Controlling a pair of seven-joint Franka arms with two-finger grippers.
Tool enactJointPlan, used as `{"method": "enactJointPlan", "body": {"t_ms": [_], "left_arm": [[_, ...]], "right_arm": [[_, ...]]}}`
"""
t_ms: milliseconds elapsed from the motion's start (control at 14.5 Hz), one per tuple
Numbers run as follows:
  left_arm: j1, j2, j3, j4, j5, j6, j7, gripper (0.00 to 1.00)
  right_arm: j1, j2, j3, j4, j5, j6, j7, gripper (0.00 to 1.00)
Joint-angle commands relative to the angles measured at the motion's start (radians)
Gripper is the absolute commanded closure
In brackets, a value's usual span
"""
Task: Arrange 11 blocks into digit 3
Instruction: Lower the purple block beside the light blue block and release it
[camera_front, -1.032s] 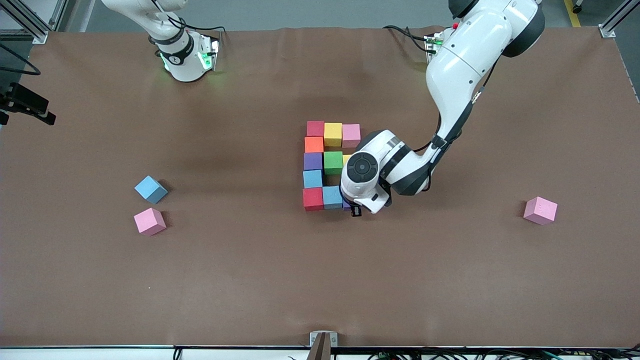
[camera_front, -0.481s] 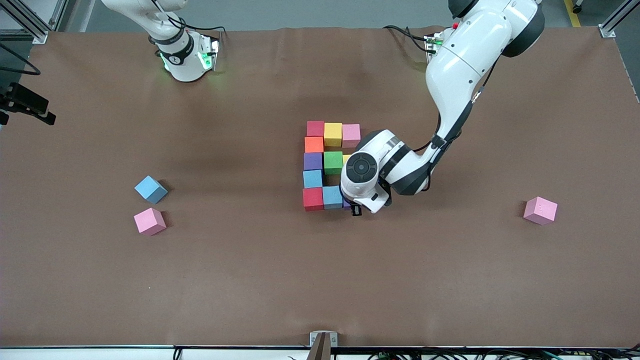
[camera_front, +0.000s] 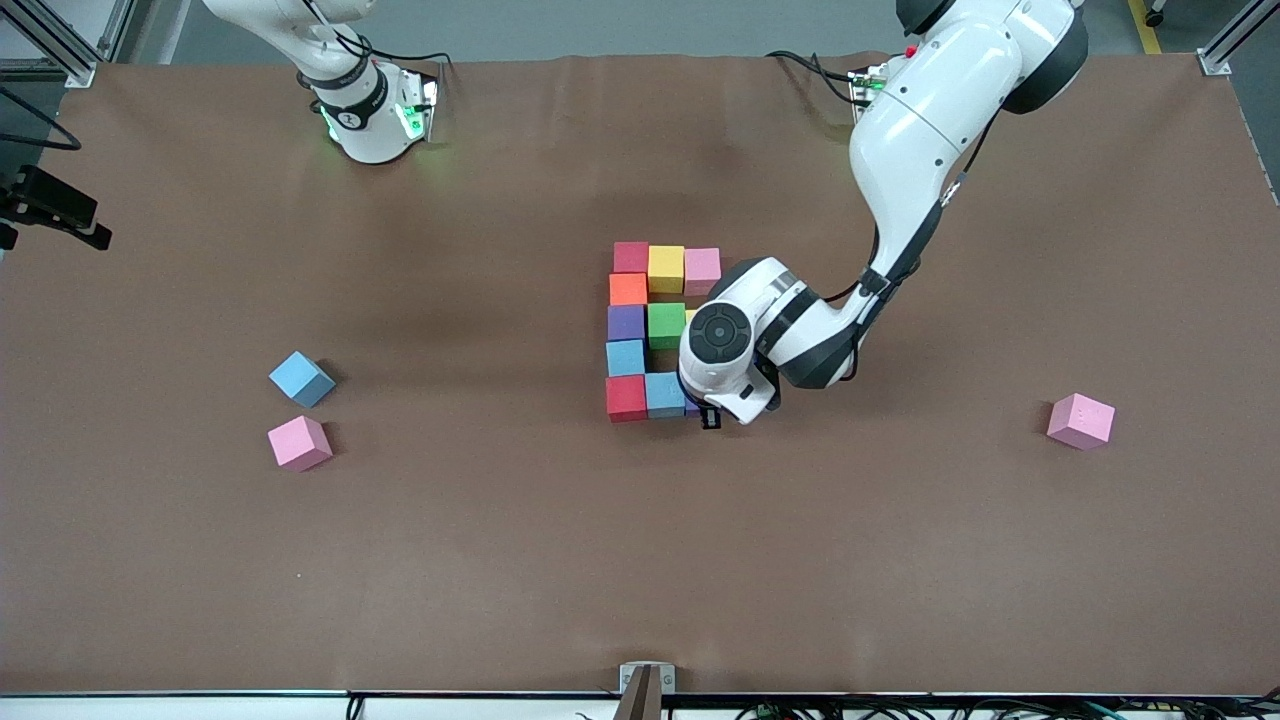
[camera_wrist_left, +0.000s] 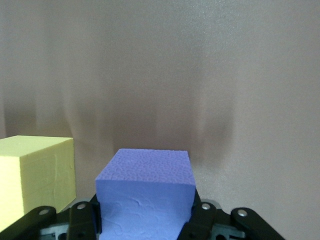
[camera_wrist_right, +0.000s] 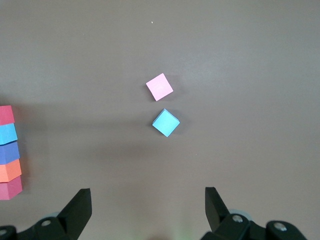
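1. Lowest in the front view, toward the right arm's end of the bench (camera_front: 520, 560), a loose pink block (camera_front: 299, 443) is lying beside a loose light blue block (camera_front: 301, 379). A second loose pink block (camera_front: 1080, 420) is lying toward the left arm's end. None of these is being used in the figure.
2. At the centre of the frame, the nearest row of the digit 3 (camera_front: 650, 325) is being finished. A purple block (camera_wrist_left: 145, 185) is being gripped by the closed fingers (camera_wrist_left: 82, 220) of the left gripper (camera_front: 708, 412), just beside the light blue block (camera_front: 665, 393) that is touching the red corner block (camera_front: 626, 397). Whether the purple block is already resting on the bench cannot be told.
3. Higher in the frame, the middle row is ending in a yellow block (camera_wrist_left: 35, 175), mostly hidden under the left wrist; the top row of red, yellow and pink is lying beyond doubt complete.
4. The right gripper (camera_wrist_right: 147, 210) is waiting over the bench with its fingers spread wide and nothing between them.
5. Risks are being judged as follows: if the block is being released while tilted or raised, it could be bounced out of line; if it is being pressed sideways, the light blue neighbour and the red corner could be shoved; if the foam is clinging to a finger, it could be dragged away on lifting.
6. No containers are being shown anywhere.
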Motion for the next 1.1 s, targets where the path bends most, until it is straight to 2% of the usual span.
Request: {"method": "enactJointPlan", "body": {"t_ms": [0, 69, 206, 275, 344, 688, 894, 1032], "left_arm": [[-0.007, -0.021, 0.006, -0.024, -0.004, -0.016, 0.008, 0.7], [-0.007, -0.019, 0.006, -0.023, -0.004, -0.016, 0.008, 0.62], [-0.007, -0.019, 0.006, -0.02, -0.006, -0.016, 0.007, 0.33], [-0.007, -0.019, 0.006, -0.018, -0.004, -0.016, 0.007, 0.04], [-0.007, -0.019, 0.006, -0.016, -0.004, -0.016, 0.007, 0.0], [-0.007, -0.033, 0.004, -0.012, -0.001, -0.016, 0.008, 0.0], [-0.007, -0.087, 0.001, -0.012, 0.0, -0.065, 0.02, 0.0], [-0.001, -0.149, -0.025, -0.012, 0.002, -0.104, 0.063, 0.0]], "right_arm": [[0.002, 0.0, 0.0, 0.005, -0.003, -0.006, -0.008, 0.0], [0.002, 0.0, 0.0, 0.005, -0.003, -0.006, -0.008, 0.0], [0.002, 0.0, 0.0, 0.005, -0.003, -0.006, -0.008, 0.0], [0.002, 0.0, 0.0, 0.005, -0.003, -0.006, -0.008, 0.0], [0.002, 0.0, 0.0, 0.005, -0.003, -0.006, -0.008, 0.0], [0.002, 0.0, 0.0, 0.005, -0.003, -0.006, -0.008, 0.0], [0.002, 0.0, 0.0, 0.005, -0.003, -0.006, -0.008, 0.0], [0.002, 0.0, 0.0, 0.005, -0.003, -0.006, -0.008, 0.0]]}}
